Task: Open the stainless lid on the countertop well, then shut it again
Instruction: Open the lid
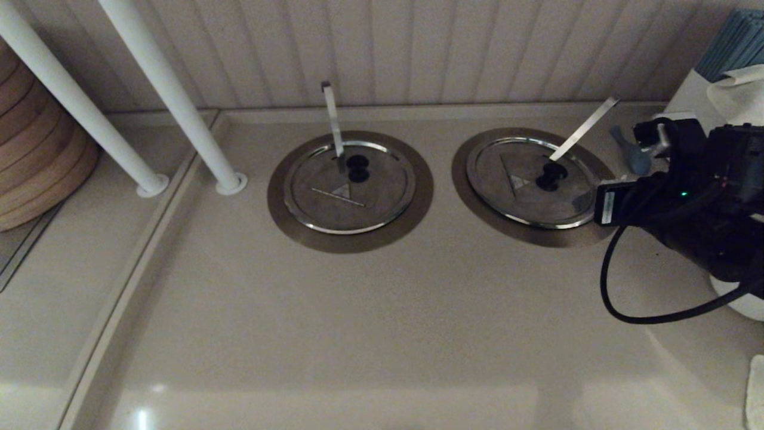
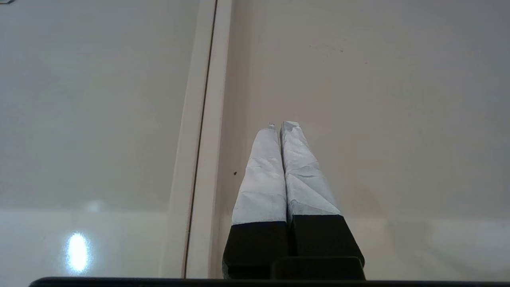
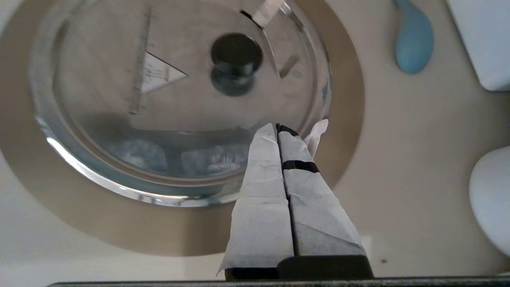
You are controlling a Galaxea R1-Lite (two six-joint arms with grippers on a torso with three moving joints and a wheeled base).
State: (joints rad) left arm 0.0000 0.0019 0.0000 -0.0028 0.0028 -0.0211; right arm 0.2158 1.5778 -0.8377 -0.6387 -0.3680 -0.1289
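Note:
The stainless lid (image 1: 517,200) sits closed over the countertop well, whose brownish collar (image 1: 525,235) rings it; the cavity is hidden. The lid has a black knob (image 1: 550,175), and a slanted flat utensil handle (image 1: 584,129) sticks out beside it. My right arm (image 1: 698,203) reaches in from the right. In the right wrist view the lid (image 3: 179,99), knob (image 3: 236,59) and collar (image 3: 346,99) fill the left and middle of the picture. My right gripper (image 3: 277,126) is shut and empty, its tips over the lid's rim on the side nearer the knob. My left gripper (image 2: 279,125) is shut over bare counter.
A similar lid (image 1: 349,197) with an upright handle sits to the left. Two white poles (image 1: 179,101) and a wooden stack (image 1: 36,155) stand far left. A blue utensil (image 1: 632,154) and white items (image 1: 740,95) crowd the right; the wall closes the back.

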